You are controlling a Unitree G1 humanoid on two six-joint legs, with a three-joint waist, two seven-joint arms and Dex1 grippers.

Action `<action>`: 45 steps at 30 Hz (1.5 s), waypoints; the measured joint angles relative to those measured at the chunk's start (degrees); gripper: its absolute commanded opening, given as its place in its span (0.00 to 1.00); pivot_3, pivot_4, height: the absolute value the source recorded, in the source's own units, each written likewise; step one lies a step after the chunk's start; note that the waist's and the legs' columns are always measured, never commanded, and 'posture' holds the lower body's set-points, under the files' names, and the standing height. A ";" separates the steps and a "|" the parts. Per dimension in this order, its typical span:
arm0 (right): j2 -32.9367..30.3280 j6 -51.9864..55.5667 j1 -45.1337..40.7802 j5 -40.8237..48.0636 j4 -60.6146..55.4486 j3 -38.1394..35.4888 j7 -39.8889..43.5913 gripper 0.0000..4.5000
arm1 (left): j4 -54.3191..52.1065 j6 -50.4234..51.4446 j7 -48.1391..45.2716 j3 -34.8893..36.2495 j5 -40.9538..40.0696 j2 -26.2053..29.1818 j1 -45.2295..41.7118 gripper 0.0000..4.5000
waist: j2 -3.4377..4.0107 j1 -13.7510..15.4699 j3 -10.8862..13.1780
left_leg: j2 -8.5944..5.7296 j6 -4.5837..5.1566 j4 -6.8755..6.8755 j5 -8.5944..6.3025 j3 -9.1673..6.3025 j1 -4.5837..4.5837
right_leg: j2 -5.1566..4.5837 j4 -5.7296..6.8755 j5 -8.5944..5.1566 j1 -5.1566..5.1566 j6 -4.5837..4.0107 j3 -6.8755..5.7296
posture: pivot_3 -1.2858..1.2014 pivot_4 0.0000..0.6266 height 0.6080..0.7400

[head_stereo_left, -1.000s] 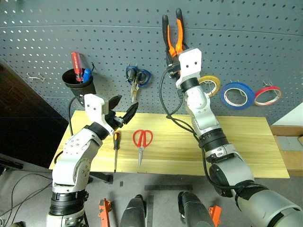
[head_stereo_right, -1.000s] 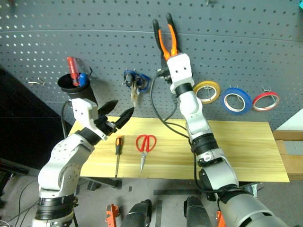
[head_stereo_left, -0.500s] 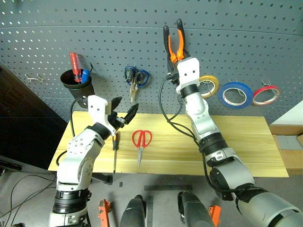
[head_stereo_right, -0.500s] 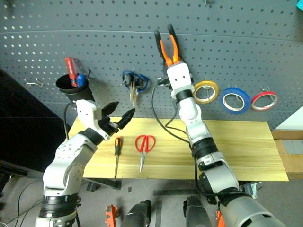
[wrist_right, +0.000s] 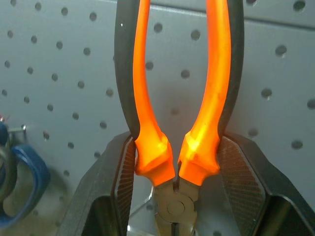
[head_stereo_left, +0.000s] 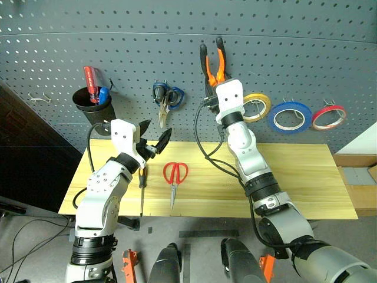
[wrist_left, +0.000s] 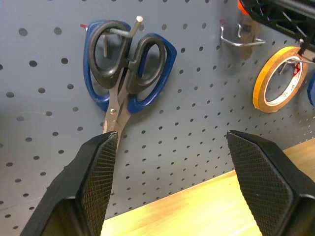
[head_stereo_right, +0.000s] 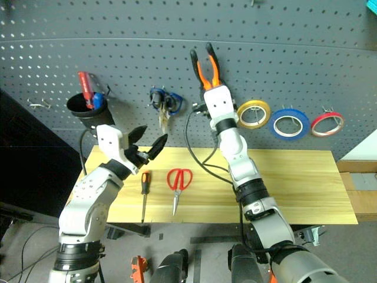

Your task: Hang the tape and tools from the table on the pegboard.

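My right gripper (wrist_right: 177, 162) is shut on the pliers (head_stereo_left: 213, 58), clamped at the base of the orange-and-black handles (wrist_right: 216, 73), which point up flat against the grey pegboard (head_stereo_left: 306, 53). The blue tape (head_stereo_left: 288, 116) hangs on the pegboard to the right. Red-handled scissors (head_stereo_left: 175, 175) and the slim screwdriver (head_stereo_left: 142, 183) lie on the wooden table (head_stereo_left: 294, 183). My left gripper (head_stereo_left: 154, 137) hovers open and empty above the table's left part, pointing at the board.
Blue-handled scissors (wrist_left: 125, 73) hang on a hook ahead of the left gripper. A yellow tape ring (head_stereo_left: 257, 106) and a red tape ring (head_stereo_left: 328, 117) hang beside the blue one. A black cup (head_stereo_left: 94, 103) with tools sits on the board at left. A bare hook (wrist_left: 236, 39) is nearby.
The pliers and my right gripper have come down a little along the pegboard. The left gripper has stayed in place, still open.
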 measured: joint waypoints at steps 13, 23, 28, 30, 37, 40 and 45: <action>0.26 11.06 0.33 2.50 -0.65 -0.67 1.01 0.50 | 1.26 1.77 0.83 -1.89 2.10 -0.35 1.24 0.83 | -0.01 -0.01 -0.01 | 0.00 -0.03 0.06 0.02 -0.03 0.04 | 0.00 0.04 0.00 0.07 0.02 -0.01 | 0.51 0.39 1.00; 0.09 26.17 12.20 5.66 -13.18 0.60 7.68 0.99 | 1.21 7.27 2.71 -2.10 1.99 -0.62 4.67 1.00 | -0.02 -0.06 -0.02 | 0.00 -0.05 0.03 0.03 -0.01 -0.05 | 0.00 0.00 0.00 -0.02 0.02 0.00 | 0.50 0.38 1.00; -0.76 32.72 15.78 6.25 -24.05 2.32 11.61 0.99 | 0.63 9.68 3.94 -2.11 1.98 -0.75 5.78 1.00 | -0.02 -0.26 -0.03 | 0.03 -0.06 0.03 0.03 -0.02 0.00 | 0.02 0.02 -0.05 -0.01 0.10 -0.02 | 0.50 0.39 1.00; -2.30 37.64 19.60 8.11 -31.34 4.76 16.19 0.99 | -1.29 12.21 4.79 -2.51 1.99 -0.87 8.60 1.00 | -0.02 -0.45 -0.03 | 0.05 -0.08 0.01 0.01 -0.01 0.02 | 0.02 -0.02 -0.12 0.04 0.20 0.00 | 0.50 0.39 1.00; -8.61 56.79 28.56 17.09 -47.31 11.01 28.82 0.99 | -0.52 27.61 12.13 -4.24 3.15 -3.96 13.00 1.00 | -0.02 -0.90 -0.02 | 0.02 -0.11 0.08 0.00 -0.07 0.01 | 0.01 0.01 -0.20 0.07 0.34 -0.03 | 0.48 0.40 1.00; -11.82 62.49 29.70 19.25 -51.94 11.20 30.90 0.99 | 1.46 31.98 14.52 -5.24 3.76 -6.42 12.70 1.00 | -0.04 -0.99 -0.03 | 0.02 -0.13 0.20 0.01 -0.06 0.03 | 0.01 0.02 -0.18 0.12 0.36 -0.03 | 0.48 0.40 1.00; -13.92 66.74 31.12 20.90 -54.06 12.13 31.58 0.99 | 6.25 33.75 17.82 -5.70 4.82 -11.75 9.48 1.00 | -0.06 -1.38 -0.04 | 0.02 -0.13 0.19 0.01 -0.06 0.00 | 0.02 0.01 -0.18 0.10 0.37 -0.04 | 0.47 0.40 1.00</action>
